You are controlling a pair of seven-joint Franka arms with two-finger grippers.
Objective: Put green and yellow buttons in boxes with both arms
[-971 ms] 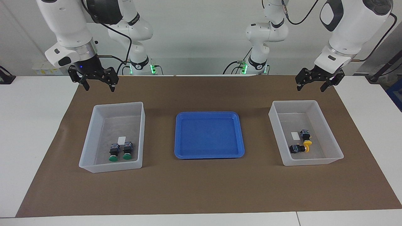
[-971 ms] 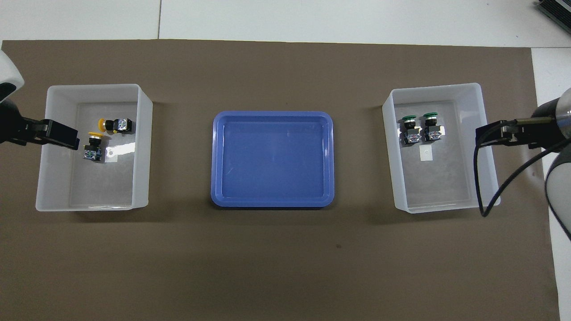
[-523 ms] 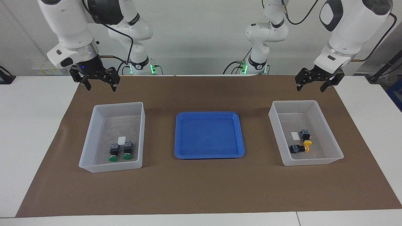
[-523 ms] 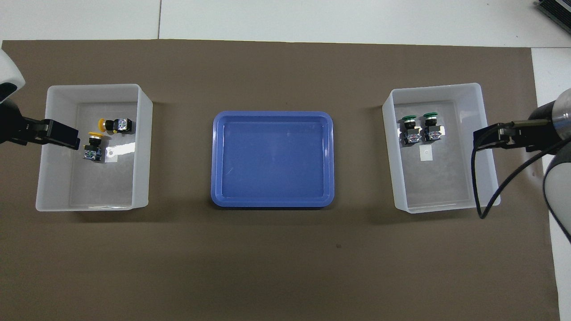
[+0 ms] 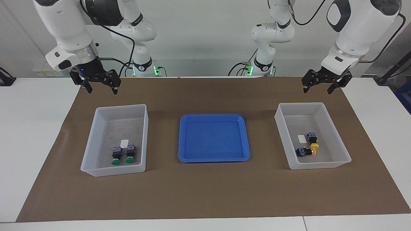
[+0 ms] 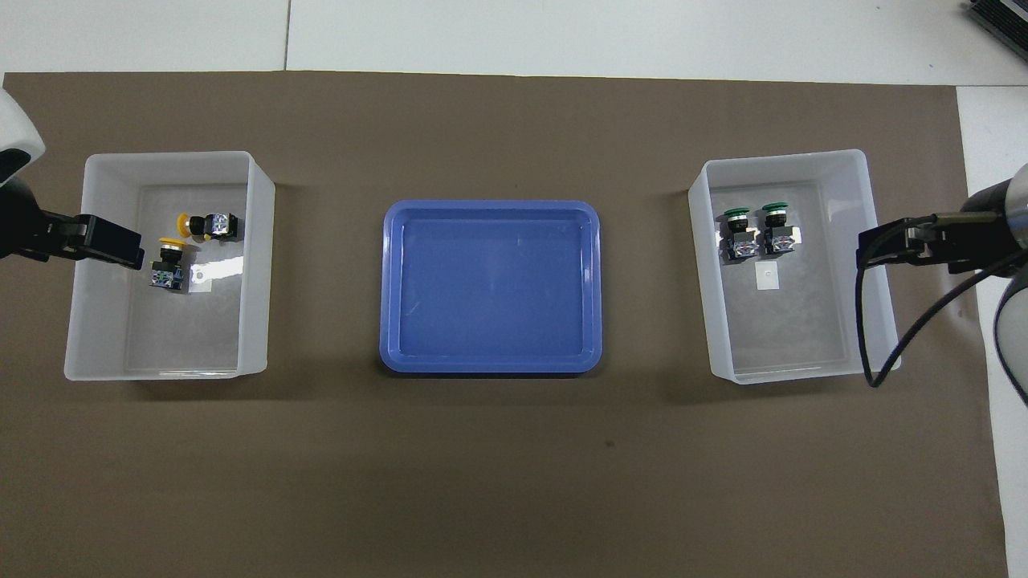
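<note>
Both pincers are hanging wide and empty: the left pincer (image 5: 323,86) and the right pincer (image 5: 100,86), each over the edge of its box. Yellow buttons (image 5: 310,146) are lying in one box (image 5: 341,150), green buttons (image 5: 123,154) in the other box (image 5: 91,150). Seemingly sorting is finishing; retreat high, clearing the rims.

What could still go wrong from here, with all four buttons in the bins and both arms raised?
1. The black cable on the right arm hangs over the rim of the translucent plastic bin that holds the two green-capped push-button switches; a sideways move might snag or nudge it.
2. The open left end effector is over the edge of the yellow-button bin; a low retreat might clip its wall.
3. One yellow-capped switch lies on its side and could roll if jolted.
</note>
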